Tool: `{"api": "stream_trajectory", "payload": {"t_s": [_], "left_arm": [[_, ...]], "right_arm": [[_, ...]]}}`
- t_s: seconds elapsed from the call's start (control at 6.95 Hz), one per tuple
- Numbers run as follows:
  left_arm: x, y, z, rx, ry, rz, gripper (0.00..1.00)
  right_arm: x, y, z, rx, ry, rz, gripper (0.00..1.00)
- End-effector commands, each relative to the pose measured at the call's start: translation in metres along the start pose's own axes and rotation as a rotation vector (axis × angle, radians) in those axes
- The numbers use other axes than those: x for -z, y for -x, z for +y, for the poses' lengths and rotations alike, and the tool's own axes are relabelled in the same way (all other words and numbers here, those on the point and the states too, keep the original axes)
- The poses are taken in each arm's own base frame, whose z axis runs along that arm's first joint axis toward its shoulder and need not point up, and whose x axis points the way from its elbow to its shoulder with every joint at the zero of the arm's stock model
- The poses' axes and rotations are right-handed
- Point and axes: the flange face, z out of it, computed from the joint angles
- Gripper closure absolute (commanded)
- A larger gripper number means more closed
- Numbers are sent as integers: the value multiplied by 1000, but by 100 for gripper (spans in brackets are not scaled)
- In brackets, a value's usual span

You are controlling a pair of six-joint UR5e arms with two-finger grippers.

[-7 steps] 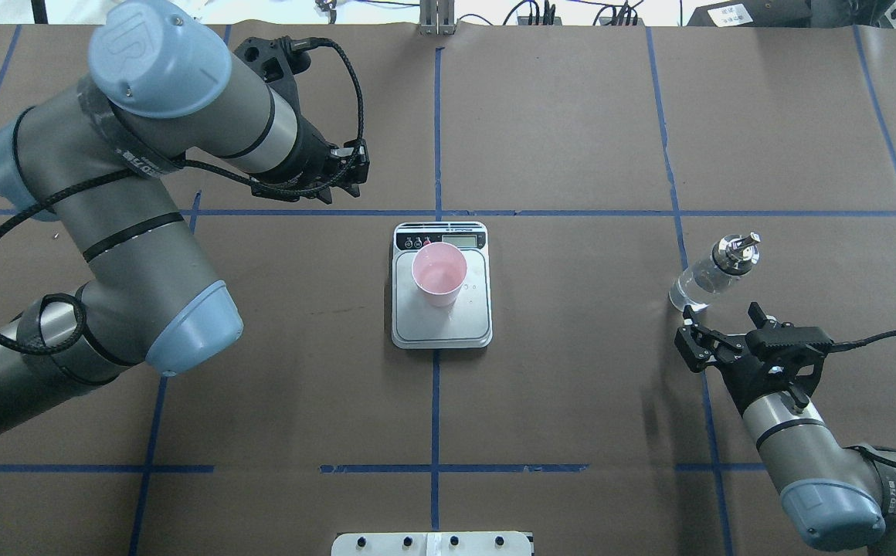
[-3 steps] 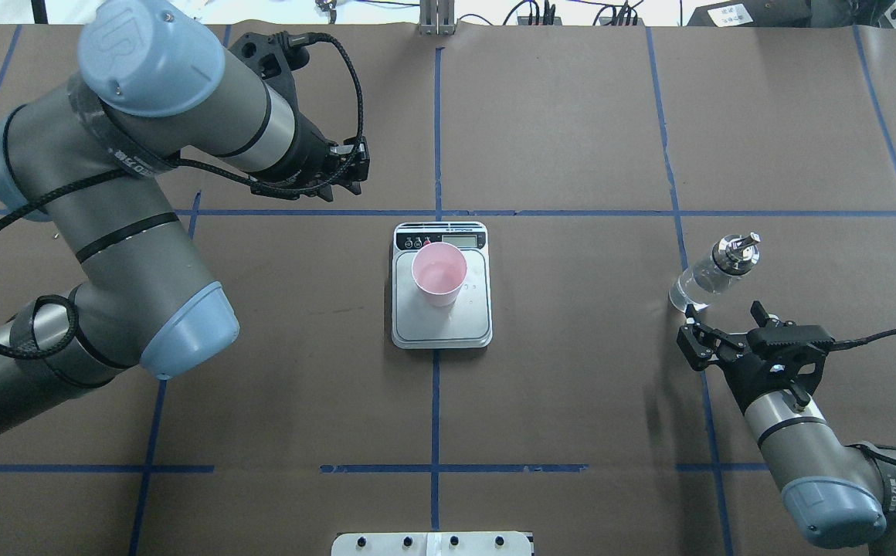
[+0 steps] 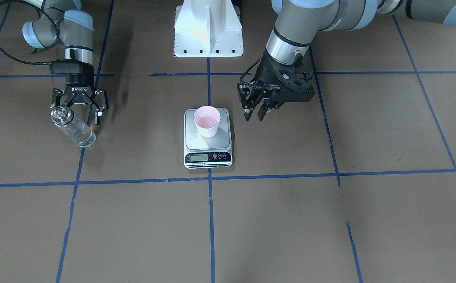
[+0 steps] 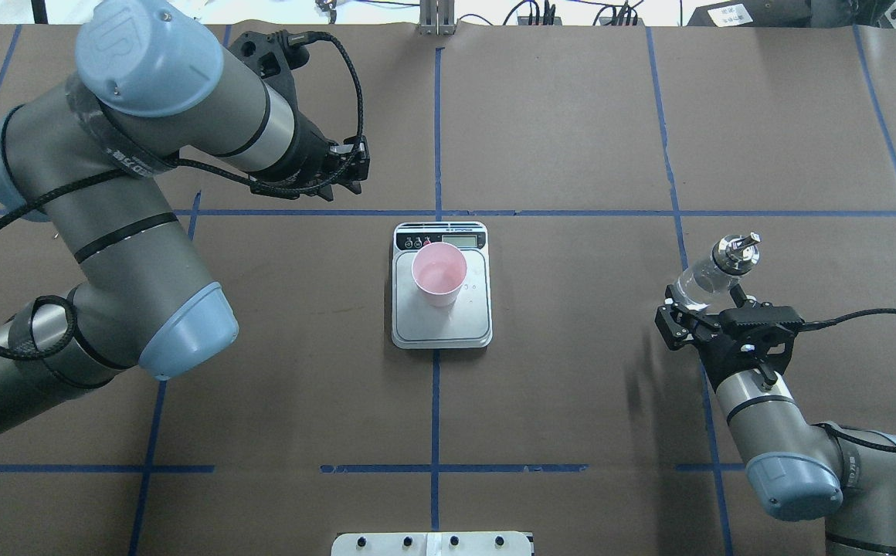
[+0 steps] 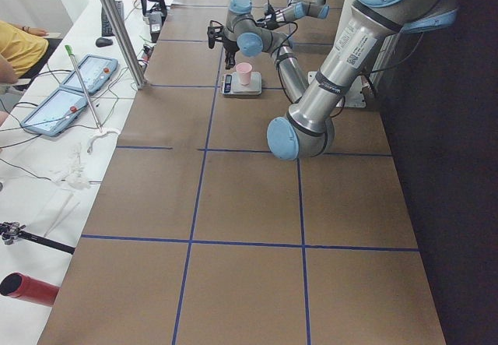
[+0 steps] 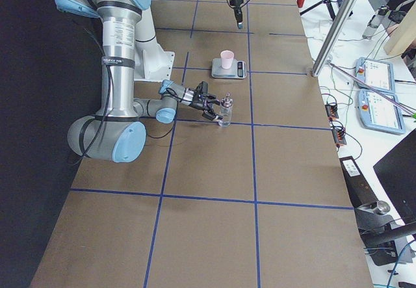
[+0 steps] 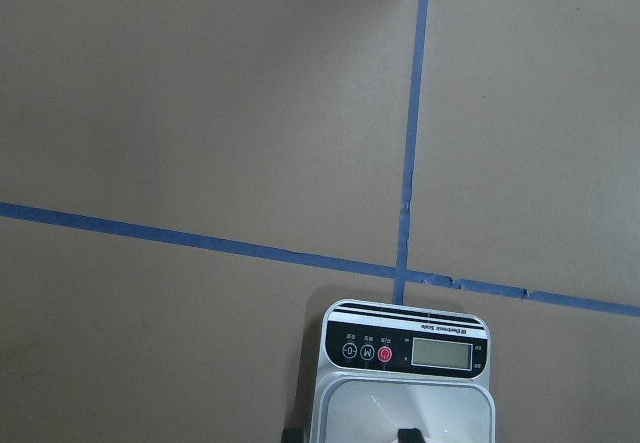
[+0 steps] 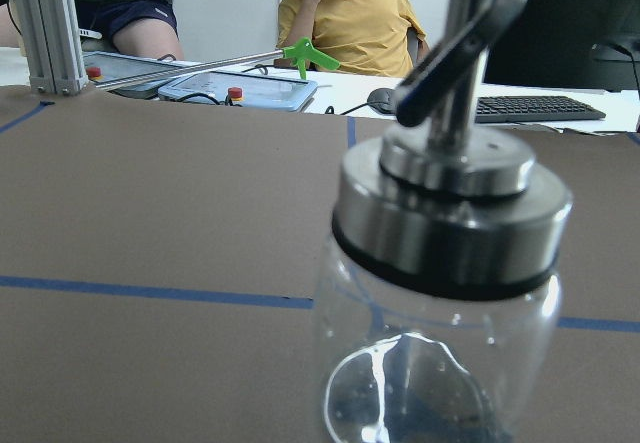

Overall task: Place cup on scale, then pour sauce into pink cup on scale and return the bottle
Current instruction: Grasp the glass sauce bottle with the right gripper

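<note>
Brown table [image 4: 571,386]: bottle [image 4: 699,276] upright, seemingly between the open right jaws

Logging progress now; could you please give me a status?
Left gripper open, beside scale. Right gripper open at upright bottle. Cup on scale. Nothing in the way.

One cup [image 4: 439,274], one scale [image 4: 448,326], one bottle [image 4: 700,276]; two arms: left arm [image 4: 131,224], right arm [image 4: 757,409].
</note>
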Motion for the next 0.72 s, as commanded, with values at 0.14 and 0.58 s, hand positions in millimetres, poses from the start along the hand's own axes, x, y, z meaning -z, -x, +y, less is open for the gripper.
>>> {"api": "stream_trajectory", "payload": {"t_s": [0.14, 0.58], "left_arm": [[4, 0, 0, 0, -3, 3, 57], [4, -1, 0, -1, -4, 5, 57]], "right_arm": [[-6, -4, -1, 5, -7, 13, 1], [-17, -11, -12, -1, -26, 38, 1]]}}
